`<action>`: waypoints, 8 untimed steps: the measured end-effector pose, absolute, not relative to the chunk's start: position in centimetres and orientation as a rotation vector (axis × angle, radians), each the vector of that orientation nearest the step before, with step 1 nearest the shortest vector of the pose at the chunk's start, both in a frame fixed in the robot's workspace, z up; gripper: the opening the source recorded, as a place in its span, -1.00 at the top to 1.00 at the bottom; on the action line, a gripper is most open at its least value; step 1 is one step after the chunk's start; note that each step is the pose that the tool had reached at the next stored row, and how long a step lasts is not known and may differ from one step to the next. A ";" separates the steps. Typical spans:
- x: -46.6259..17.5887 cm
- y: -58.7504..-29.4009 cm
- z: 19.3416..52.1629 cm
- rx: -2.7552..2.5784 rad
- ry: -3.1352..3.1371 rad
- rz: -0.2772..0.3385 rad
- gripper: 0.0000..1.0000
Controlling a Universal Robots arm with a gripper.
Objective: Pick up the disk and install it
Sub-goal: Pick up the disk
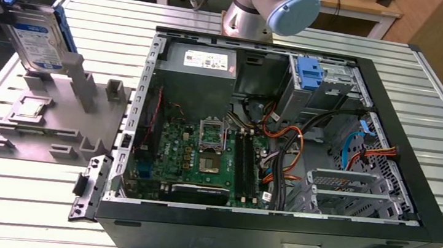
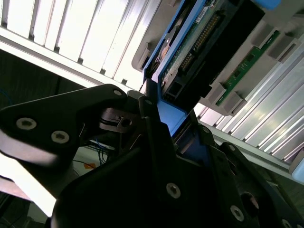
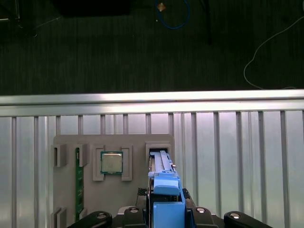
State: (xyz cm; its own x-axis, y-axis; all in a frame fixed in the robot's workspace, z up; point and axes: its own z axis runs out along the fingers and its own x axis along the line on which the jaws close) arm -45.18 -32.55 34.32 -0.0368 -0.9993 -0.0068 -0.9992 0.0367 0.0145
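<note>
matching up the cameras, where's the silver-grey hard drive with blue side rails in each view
exterior view: silver-grey metal hard drive with blue plastic rails, upright at the exterior view's left, at the grey plastic holder tray.
second wrist view: its connector end, green board showing.
first wrist view: edge-on blue rail lined up with a tray slot.
shared landmark: the tray.

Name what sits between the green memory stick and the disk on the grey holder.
The small square silver chip, lying flat in its own pocket, sits between the memory stick and the upright disk, as the first wrist view shows.
</note>
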 end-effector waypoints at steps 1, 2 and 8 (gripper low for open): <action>-45.2 -32.5 34.3 2.177 -2.258 -0.024 0.27; -45.2 -32.5 34.4 2.177 -2.258 -0.024 0.27; -45.2 -32.5 34.5 2.177 -2.258 -0.024 0.27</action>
State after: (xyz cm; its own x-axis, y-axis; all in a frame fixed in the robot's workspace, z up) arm -45.18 -32.55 34.48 -0.0368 -0.9993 -0.0068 -0.9992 0.0367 0.0144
